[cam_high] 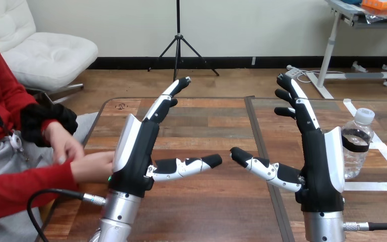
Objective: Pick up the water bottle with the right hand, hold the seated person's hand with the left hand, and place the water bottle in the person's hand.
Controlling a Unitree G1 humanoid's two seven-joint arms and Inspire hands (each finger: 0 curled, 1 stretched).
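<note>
Standing upright, the water bottle (357,143) sits just right of your right hand (322,166). Fingers on it and on your left hand (133,156) are straight, empty.

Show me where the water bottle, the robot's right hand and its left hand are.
water bottle (357,141), head view, on its dark label band.
right hand (318,156), head view, on the black palm.
left hand (141,151), head view, on the black palm.
</note>
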